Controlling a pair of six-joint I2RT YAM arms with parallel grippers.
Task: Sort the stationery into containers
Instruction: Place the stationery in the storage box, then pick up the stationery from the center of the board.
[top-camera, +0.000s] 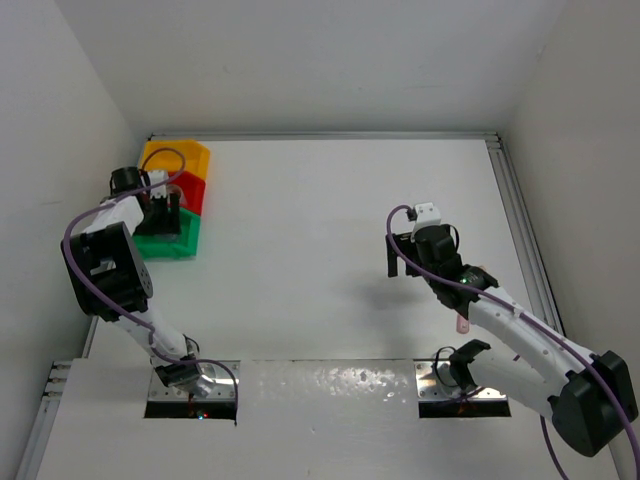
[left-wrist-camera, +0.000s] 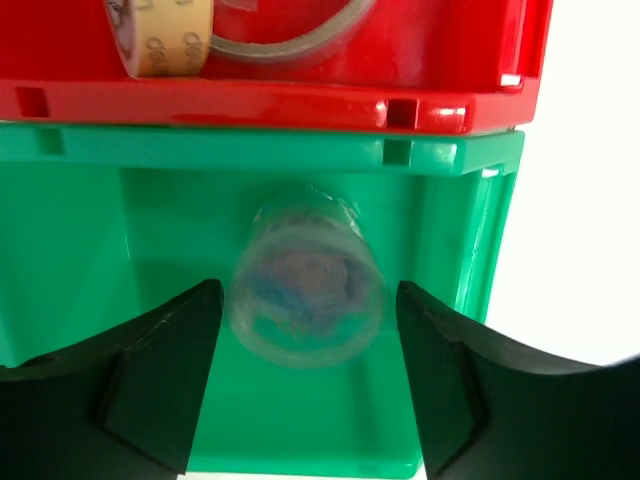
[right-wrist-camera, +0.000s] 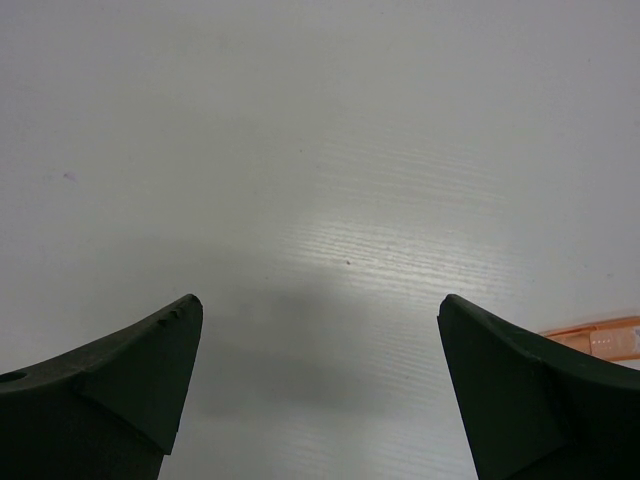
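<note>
Blurrily, clear cylinder (left-wrist-camera: 305, 295) inside green bin (left-wrist-camera: 60, 230), between spread left fingers (left-wrist-camera: 160, 390), ungripped; right fingers (right-wrist-camera: 110, 390) spread, empty.

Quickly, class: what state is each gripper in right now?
Left gripper: open, a clear tub between its fingers, at the green bin.
Right gripper: open, holding nothing.

flat white matte tabletop (top-camera: 320, 250) | plain white enclosure walls (top-camera: 300, 60) at left, back and right | silver metal rail (top-camera: 522, 230) along the tabletop's right edge | glossy white panel (top-camera: 325, 395) across the near edge
</note>
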